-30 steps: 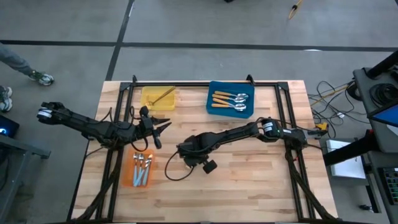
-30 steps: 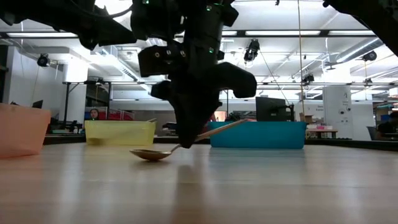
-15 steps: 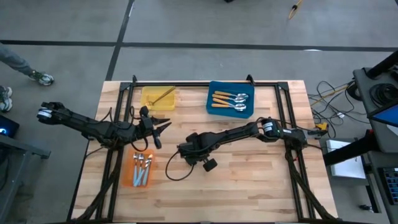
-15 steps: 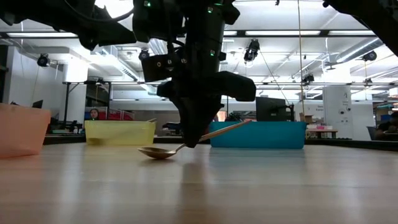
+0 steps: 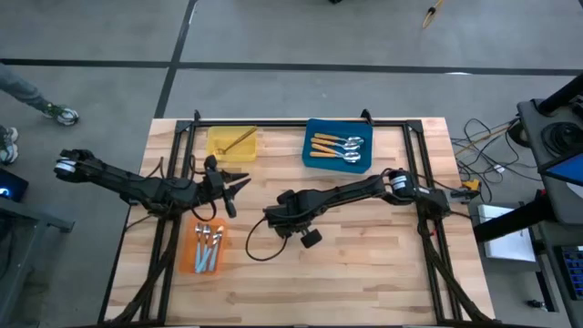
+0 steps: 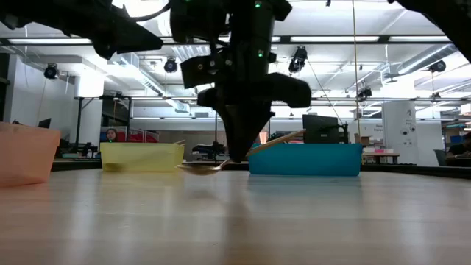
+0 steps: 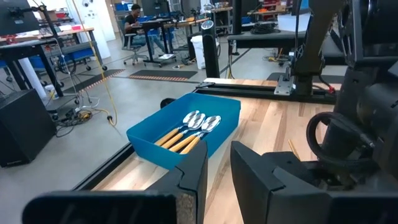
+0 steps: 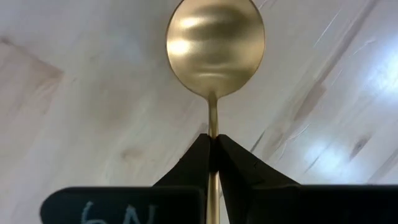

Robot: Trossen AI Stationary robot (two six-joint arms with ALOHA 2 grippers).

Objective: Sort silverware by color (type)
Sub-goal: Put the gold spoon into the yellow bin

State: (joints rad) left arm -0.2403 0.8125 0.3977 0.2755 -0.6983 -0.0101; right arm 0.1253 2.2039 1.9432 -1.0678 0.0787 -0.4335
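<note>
A gold spoon [image 6: 221, 162] hangs just above the table's middle, with my right gripper [image 6: 239, 157] shut on it; its bowl [image 8: 215, 46] shows in the right wrist view. The yellow tray [image 5: 230, 143] at the far left holds another gold spoon. Orange-handled spoons lie in the blue tray [image 5: 338, 146], and blue-handled spoons in the orange tray [image 5: 206, 248] at the near left. My left gripper [image 5: 239, 185] waits left of centre, open with nothing between its fingers [image 7: 193, 171]. My right gripper pinches the gold spoon's thin handle [image 8: 212, 134] just behind the bowl, between its two fingertips. The fingers come from above, pointing steeply down, and lie across the handle. The spoon hangs clear of the table, tilted, bowl [image 6: 202, 167] low and handle end [image 6: 287, 138] raised.
A black frame rail [image 5: 301, 122] runs along the table's far edge behind the trays. A black cable [image 5: 255, 246] loops on the wood below my right gripper. Bare wood spans the table's near right part [image 5: 364, 273].
My right gripper has risen a little and turned slightly. The gold spoon's bowl, which rested on the table with the handle raised, has come up off the wood; the whole spoon now hangs clear.
</note>
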